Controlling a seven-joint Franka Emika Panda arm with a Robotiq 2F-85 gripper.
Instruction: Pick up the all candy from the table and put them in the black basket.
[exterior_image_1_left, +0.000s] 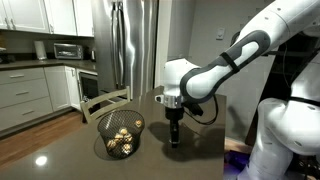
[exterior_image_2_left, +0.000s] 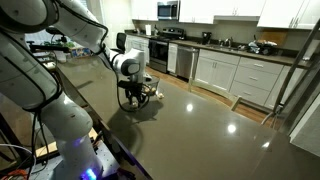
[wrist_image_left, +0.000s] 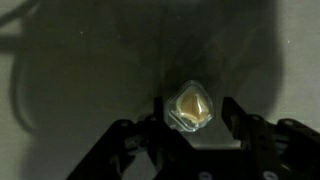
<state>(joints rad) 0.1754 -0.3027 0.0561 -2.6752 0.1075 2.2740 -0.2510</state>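
One candy (wrist_image_left: 193, 108), golden in a clear shiny wrapper, lies on the dark glossy table (wrist_image_left: 80, 70) between my gripper's two fingers (wrist_image_left: 196, 118). The fingers stand on either side of it, with a gap on the right side, so the gripper is open around it. In an exterior view my gripper (exterior_image_1_left: 175, 138) is lowered to the table (exterior_image_1_left: 60, 150), just right of the black basket (exterior_image_1_left: 104, 130). The round wire-mesh basket holds several gold candies (exterior_image_1_left: 122, 140). In another exterior view the gripper (exterior_image_2_left: 133, 98) is low over the table (exterior_image_2_left: 200, 130), and the basket (exterior_image_2_left: 150, 90) is partly hidden behind it.
A kitchen with white cabinets (exterior_image_1_left: 25, 90), a steel fridge (exterior_image_1_left: 130, 45) and an oven (exterior_image_2_left: 158, 52) lies beyond the table. The robot's white base (exterior_image_1_left: 285, 135) stands at the table's side. The rounded table edge (exterior_image_1_left: 40, 125) runs near the basket.
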